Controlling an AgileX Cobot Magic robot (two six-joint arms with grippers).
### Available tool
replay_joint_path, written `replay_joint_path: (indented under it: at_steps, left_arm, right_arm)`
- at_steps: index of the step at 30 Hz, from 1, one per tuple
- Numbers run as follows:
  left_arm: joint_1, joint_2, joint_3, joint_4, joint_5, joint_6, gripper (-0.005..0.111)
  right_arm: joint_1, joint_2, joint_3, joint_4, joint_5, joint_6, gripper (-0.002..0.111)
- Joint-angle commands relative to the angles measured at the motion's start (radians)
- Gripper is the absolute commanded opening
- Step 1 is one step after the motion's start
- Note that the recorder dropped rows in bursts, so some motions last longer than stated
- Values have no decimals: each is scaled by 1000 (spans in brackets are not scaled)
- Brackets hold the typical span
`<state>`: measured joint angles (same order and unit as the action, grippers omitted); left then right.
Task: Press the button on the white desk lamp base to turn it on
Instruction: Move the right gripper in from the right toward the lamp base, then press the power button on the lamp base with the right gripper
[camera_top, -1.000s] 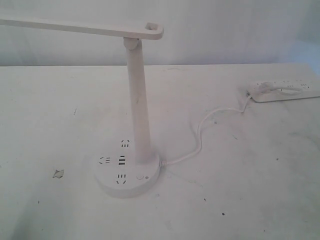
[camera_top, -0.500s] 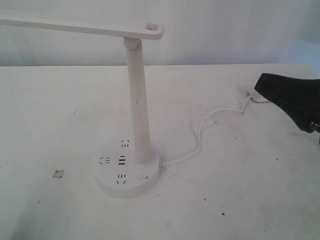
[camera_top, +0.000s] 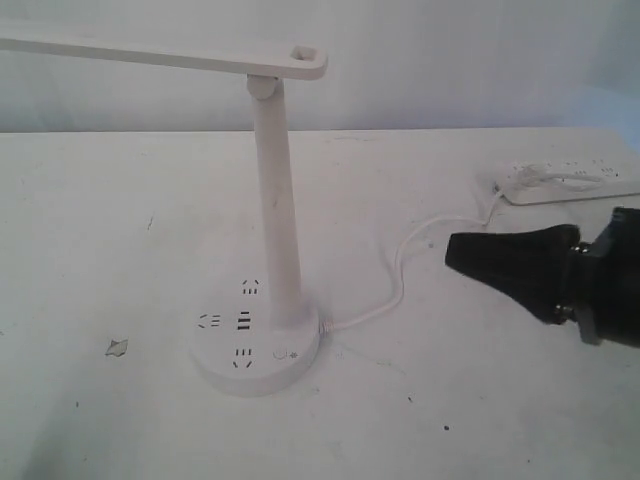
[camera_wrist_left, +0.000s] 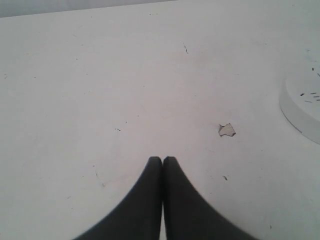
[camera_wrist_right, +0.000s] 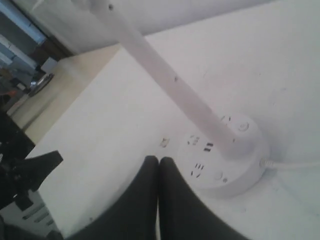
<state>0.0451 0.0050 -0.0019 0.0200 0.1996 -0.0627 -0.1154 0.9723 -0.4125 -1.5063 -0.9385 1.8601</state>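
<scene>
The white desk lamp base (camera_top: 258, 345) is a round disc with dark socket slots, USB ports and a small round button (camera_top: 281, 353) on its front right part. Its tall stem (camera_top: 277, 210) rises to a long flat lamp head (camera_top: 160, 55). My right gripper (camera_top: 450, 252) is shut and empty, hovering to the right of the base, tips pointing at the stem. The right wrist view shows the base (camera_wrist_right: 222, 162) and button (camera_wrist_right: 218, 175) just beyond the shut gripper (camera_wrist_right: 158, 160). My left gripper (camera_wrist_left: 162, 160) is shut over bare table, the base's rim (camera_wrist_left: 300, 107) off to one side.
A white cord (camera_top: 400, 270) snakes from the base to a long white power strip (camera_top: 570, 185) at the back right. A small chip (camera_top: 117, 347) marks the white table (camera_top: 120, 250) left of the base. The table's edge (camera_wrist_right: 75, 150) shows in the right wrist view.
The right arm has come in from the right edge, moving down and left toward the lamp. The power strip, covered half a second ago, shows again. The lamp has not moved.
</scene>
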Motion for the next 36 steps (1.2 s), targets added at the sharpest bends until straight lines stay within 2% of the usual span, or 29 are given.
replay_joint_path:
  at_steps: [1, 10, 14, 16, 21, 23, 28, 36]
  left_arm:
    - [2, 7, 2, -4, -2, 0, 0]
    - [2, 7, 2, -4, -2, 0, 0]
    - [2, 7, 2, -4, -2, 0, 0]
    - [2, 7, 2, -4, -2, 0, 0]
    - [2, 7, 2, -4, -2, 0, 0]
    - [2, 7, 2, -4, -2, 0, 0]
    - [2, 7, 2, -4, -2, 0, 0]
    - [2, 7, 2, -4, -2, 0, 0]
  right_arm:
    - [86, 84, -22, -37, 15, 63, 0]
    - [350, 307, -120, -20, 222, 61, 0]
    - [429, 420, -177, 42, 293, -22, 0]
    - [447, 460, -196, 74, 286, -84, 0]
    - [493, 531, -218, 304, 194, -349, 0]
    - [518, 545, -218, 374, 216, -448, 0]
    - [561, 592, -218, 432, 349, -463, 0]
    - [584, 725, -285, 430, 349, -391, 0]
